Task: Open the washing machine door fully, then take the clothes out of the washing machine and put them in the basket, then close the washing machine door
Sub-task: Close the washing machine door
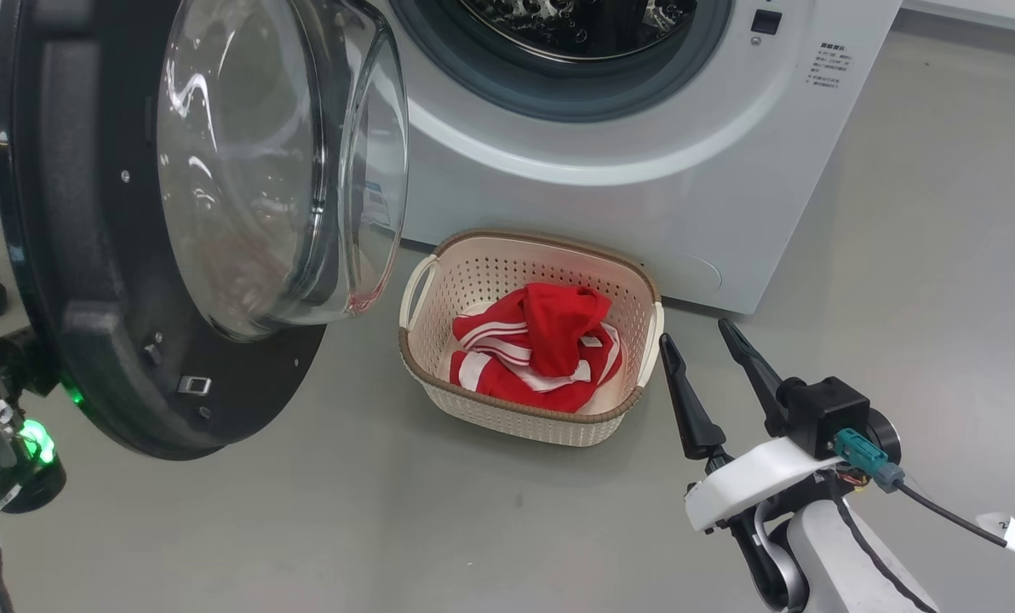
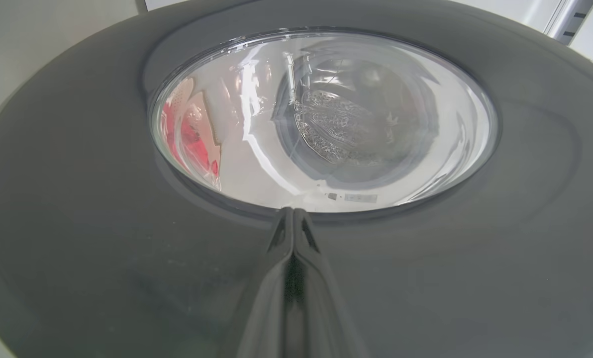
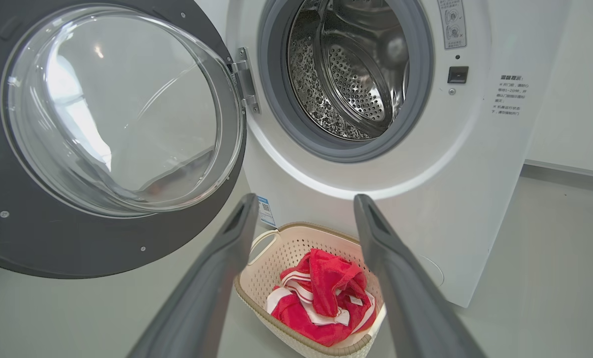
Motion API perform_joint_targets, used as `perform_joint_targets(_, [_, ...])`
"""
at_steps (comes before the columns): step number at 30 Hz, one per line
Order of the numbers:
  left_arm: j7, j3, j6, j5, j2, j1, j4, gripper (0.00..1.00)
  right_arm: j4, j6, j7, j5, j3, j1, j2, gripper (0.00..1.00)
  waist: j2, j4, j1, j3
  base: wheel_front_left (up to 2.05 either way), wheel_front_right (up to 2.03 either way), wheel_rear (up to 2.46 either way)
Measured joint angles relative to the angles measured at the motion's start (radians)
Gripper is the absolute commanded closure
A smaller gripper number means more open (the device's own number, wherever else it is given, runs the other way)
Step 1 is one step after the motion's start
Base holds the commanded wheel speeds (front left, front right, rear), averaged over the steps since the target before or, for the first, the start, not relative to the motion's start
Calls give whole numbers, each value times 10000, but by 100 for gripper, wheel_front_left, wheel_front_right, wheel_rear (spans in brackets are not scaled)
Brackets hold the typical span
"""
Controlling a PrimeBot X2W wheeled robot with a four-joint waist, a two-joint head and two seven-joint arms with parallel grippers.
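The washing machine (image 1: 644,196) spans the top of the frame, with the washing machine door (image 1: 73,255) swung open at upper left. At centre, on the floor, the basket (image 1: 516,247) holds the clothes (image 1: 541,340). The right claw (image 1: 692,330), lower right, has its fingers apart. The left claw (image 2: 293,211) has its fingers together, facing the door's outer side.

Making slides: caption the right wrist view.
Open right pincer frames red white-striped clothes in cream perforated plastic basket, before white washing machine with black-rimmed round door open.

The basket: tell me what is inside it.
Inside the basket lie the clothes, a bunched red heap with white stripes. Some bare cream floor of the basket shows beside the heap. Anything under the heap is covered and cannot be seen.
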Motion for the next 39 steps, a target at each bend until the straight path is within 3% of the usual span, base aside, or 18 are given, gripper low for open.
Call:
perform_joint_targets(11, [832,-228,-82,-334,-1005,476,-872,100,-25,0,0,67,-75,17,10,0,0,14,0,-98,0,0,0])
perform_joint_targets(30, [1354,-405,-86,-606,-1845,1410,-2700,100,-98,-2,0,96,-128,202,23,0,0,-102,0,-114,0,0,0])
perform_joint_targets(39, [-307,-951,-86,347,-1603,2261,-5093,100,-128,-2,0,96,-167,203,27,0,0,-125,0,-146,0,0,0])
